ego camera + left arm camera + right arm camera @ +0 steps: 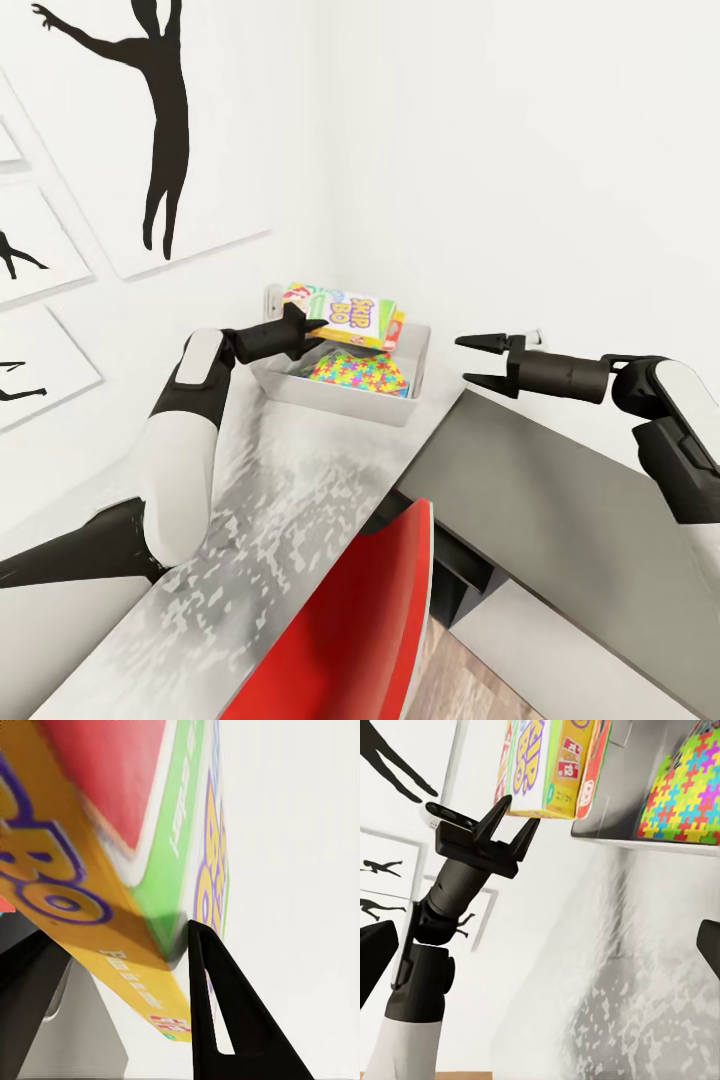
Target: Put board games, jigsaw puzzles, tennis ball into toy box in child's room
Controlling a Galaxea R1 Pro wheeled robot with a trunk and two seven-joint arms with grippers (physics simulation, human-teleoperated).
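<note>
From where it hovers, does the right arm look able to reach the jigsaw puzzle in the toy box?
Probably yes. The right pincer is open and empty beside the toy box, and the jigsaw puzzle lies uncovered on that side. The game box in the left pincer overhangs the far side.

The game box (pixel 112 847) runs off the left wrist picture's edges, its print blurred so that only part of the lettering reads. In the head view it covers the far part of the toy box (pixel 420 385) and leaves most of the jigsaw puzzle (pixel 360 375) beneath in view. The red chair (pixel 350 630) is cut by the picture's lower edge and hides part of the table (pixel 250 520).
</note>
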